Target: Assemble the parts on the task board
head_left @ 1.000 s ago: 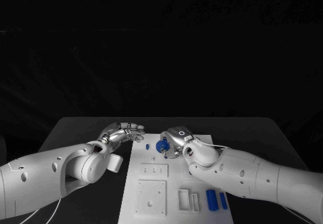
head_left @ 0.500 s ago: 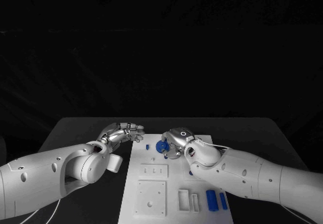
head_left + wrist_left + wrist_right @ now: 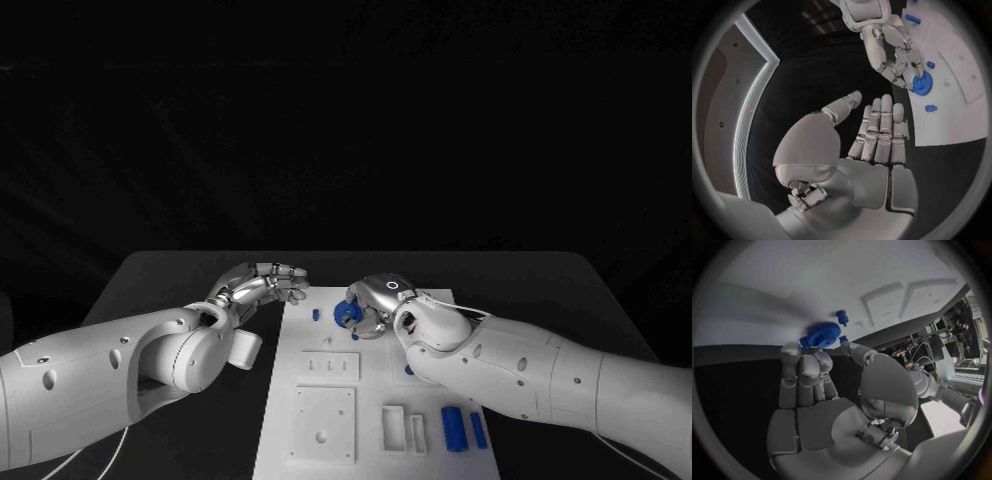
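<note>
The white task board [image 3: 378, 385] lies in the middle of the table. A blue gear [image 3: 346, 314] sits on its far end, and my right hand [image 3: 378, 303] bends over it with fingertips pinching its rim. The gear [image 3: 822, 335] lies just beyond those fingertips [image 3: 820, 357] in the right wrist view, near a small blue peg [image 3: 842, 316]. The left wrist view also has my right hand's fingers [image 3: 895, 65] on the gear [image 3: 920, 84]. My left hand [image 3: 267, 281] hovers left of the board's far corner, holding nothing, its fingers [image 3: 879, 132] straight.
A small blue peg [image 3: 316, 314] stands left of the gear. Two blue bars [image 3: 453, 428] lie at the board's near right corner, beside white slotted fixtures [image 3: 323, 420]. Black table surface [image 3: 173, 290] surrounds the board.
My right hand has shifted slightly over the gear, which stays in the same spot. The left hand has not moved.
</note>
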Robot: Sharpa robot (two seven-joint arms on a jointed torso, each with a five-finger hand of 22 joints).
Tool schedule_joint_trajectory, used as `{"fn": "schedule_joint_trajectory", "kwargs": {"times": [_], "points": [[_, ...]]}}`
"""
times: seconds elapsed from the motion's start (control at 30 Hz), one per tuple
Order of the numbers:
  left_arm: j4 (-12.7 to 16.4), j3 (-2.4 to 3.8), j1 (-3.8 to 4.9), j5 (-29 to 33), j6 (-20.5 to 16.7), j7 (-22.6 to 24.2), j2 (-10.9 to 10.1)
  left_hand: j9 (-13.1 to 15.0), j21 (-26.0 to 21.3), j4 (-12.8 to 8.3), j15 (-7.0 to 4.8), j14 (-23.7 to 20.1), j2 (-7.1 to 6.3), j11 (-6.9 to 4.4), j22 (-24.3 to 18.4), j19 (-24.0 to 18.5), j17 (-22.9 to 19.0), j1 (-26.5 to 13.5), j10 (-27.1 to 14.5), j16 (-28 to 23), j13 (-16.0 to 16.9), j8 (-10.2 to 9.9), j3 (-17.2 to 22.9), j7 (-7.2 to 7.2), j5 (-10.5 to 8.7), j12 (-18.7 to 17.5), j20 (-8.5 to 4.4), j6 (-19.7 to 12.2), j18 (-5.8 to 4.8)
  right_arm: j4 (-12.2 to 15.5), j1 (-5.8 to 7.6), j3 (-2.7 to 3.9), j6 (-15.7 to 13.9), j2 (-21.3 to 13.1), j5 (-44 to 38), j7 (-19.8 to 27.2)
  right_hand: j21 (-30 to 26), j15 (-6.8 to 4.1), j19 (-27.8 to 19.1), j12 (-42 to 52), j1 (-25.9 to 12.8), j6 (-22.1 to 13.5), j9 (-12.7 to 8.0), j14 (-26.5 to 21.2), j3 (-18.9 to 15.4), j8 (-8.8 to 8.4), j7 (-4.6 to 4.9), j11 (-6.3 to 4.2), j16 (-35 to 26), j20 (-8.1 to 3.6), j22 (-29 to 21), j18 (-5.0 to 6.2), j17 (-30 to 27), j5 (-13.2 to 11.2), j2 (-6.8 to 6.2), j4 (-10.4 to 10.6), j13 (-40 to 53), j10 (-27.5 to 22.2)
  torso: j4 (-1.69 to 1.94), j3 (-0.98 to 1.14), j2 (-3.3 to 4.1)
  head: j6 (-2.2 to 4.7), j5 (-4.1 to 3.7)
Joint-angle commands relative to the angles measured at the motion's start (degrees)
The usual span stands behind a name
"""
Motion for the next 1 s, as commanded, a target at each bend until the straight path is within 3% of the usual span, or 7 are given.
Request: {"fn": "schedule_joint_trajectory", "kwargs": {"times": [0.03,0.33,0.63,0.87,1.0], "points": [[0.1,0.05,0.09,0.1,0.2,0.2,0.0,0.1,0.3,-0.1,0.03,-0.2,0.05,0.25,-0.1,-0.3,0.1,-0.5,0.1,-0.4,0.0,-0.3,-0.1,0.25,-0.03,-0.2,0.11,-0.2,0.53,0.0,-0.28,-0.2,3.1,-0.3,0.9,-0.1,-0.3,0.41,0.0,0.2,-0.7,-0.4,0.2,0.1,0.0,-0.09,0.07,0.11,-0.2,-0.57,0.7,3.6,0.1,0.0,-0.19,0.5,0.1,0.3,-0.04,-0.03,-0.01,0.01,0.06],[0.2,0.05,0.09,0.1,0.1,0.3,-0.1,0.1,0.3,-0.1,0.03,-0.2,0.02,0.25,-0.1,-0.4,0.1,-0.5,0.1,-0.4,0.0,-0.3,-0.1,0.25,-0.03,-0.2,0.1,-0.2,0.54,1.0,-0.28,-0.2,3.1,-1.1,0.5,-0.5,-0.2,0.56,0.1,0.6,-0.8,-0.3,0.4,0.1,-0.4,0.16,0.23,0.27,-0.1,-0.76,0.8,3.6,0.4,1.4,-1.02,-0.1,0.3,0.3,-0.07,0.01,-0.01,0.07,0.12],[0.2,0.05,0.09,0.1,0.0,0.3,-0.2,0.1,0.3,-0.1,0.03,-0.2,0.02,0.25,-0.1,-0.4,0.1,-0.5,0.1,-0.4,0.0,-0.3,-0.1,0.26,-0.02,-0.2,0.1,-0.2,0.54,1.7,-0.29,-0.2,2.1,-1.9,0.5,-0.8,-0.1,0.62,0.1,0.7,-1.0,-0.2,0.5,0.1,-0.8,0.3,0.29,0.33,-0.1,-0.78,0.8,3.6,0.5,1.7,-0.97,-0.3,0.3,0.3,-0.06,0.03,-0.02,0.05,0.11],[0.2,0.05,0.09,0.1,-0.1,0.3,-0.3,0.1,0.3,-0.1,0.03,-0.2,0.02,0.25,-0.1,-0.4,0.1,-0.5,0.1,-0.4,0.0,-0.3,-0.1,0.26,-0.02,-0.2,0.1,-0.2,0.54,2.6,-0.3,-0.01,-4.5,-3.1,3.0,0.3,-0.1,0.69,0.1,0.7,-1.2,-0.1,0.5,0.1,-1.0,0.42,0.37,0.4,-0.1,-0.78,0.8,3.6,0.5,2.1,-1.12,-0.2,0.3,0.3,-0.17,0.08,-0.04,0.18,0.12],[0.3,0.05,0.09,0.1,-0.2,0.4,-0.7,0.1,0.3,-0.1,0.04,-0.2,-0.01,0.26,-0.1,-0.4,0.1,-0.6,0.1,-0.5,0.0,-0.3,-0.1,0.28,-0.02,-0.3,0.11,-0.2,0.54,3.4,-0.29,1.26,-7.8,-4.2,8.1,2.9,-0.2,0.75,0.1,0.6,-1.7,-0.1,0.6,0.1,-1.3,0.47,0.43,0.48,-0.2,-0.76,0.8,3.6,0.6,0.7,-1.34,0.1,0.1,0.1,-0.26,0.11,-0.02,0.26,0.1]]}}
